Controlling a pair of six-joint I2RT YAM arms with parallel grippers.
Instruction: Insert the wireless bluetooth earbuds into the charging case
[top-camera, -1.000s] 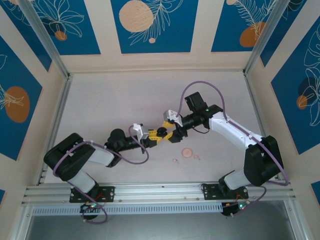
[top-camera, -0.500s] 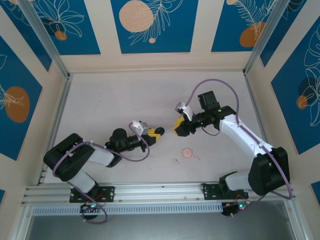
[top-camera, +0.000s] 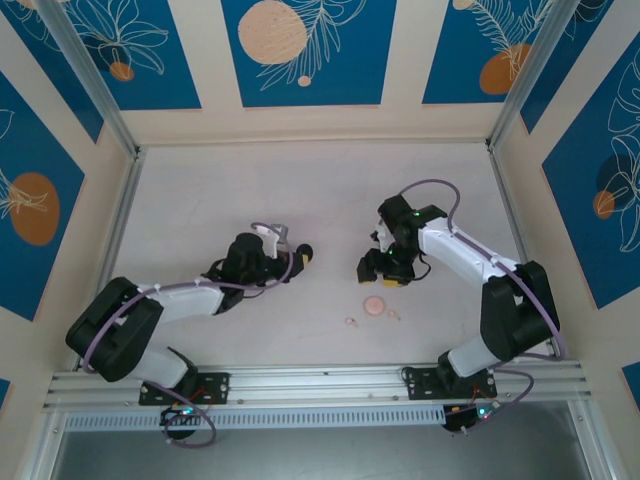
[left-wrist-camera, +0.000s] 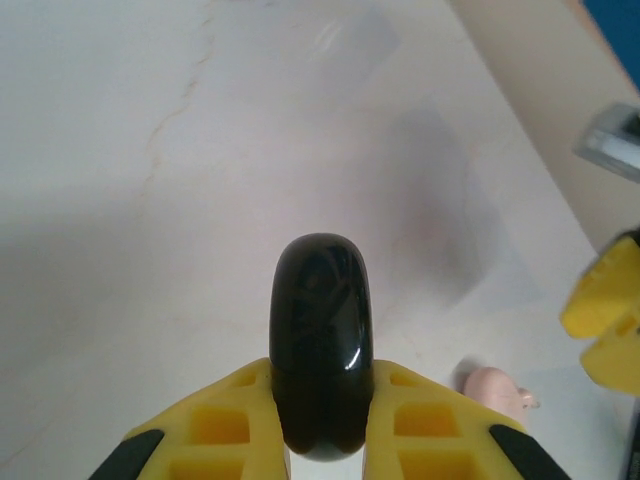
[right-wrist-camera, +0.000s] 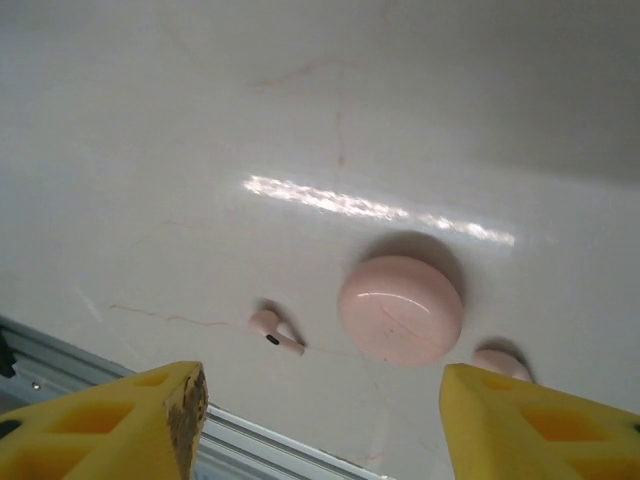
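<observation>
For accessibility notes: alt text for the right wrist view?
A pale pink round charging case lies on the white table, one pink earbud left of it, a second pink earbud at its right. The right gripper's yellow fingers stand open at the bottom corners.

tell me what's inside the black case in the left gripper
The black case, clamped edge-on in the left gripper, looks closed, so only its glossy outer shell shows. Whatever it holds inside is hidden.

pale table under me with faint brown veins (thin ones), blue leaf-print panels on the walls, metal rail at the near edge.
</observation>
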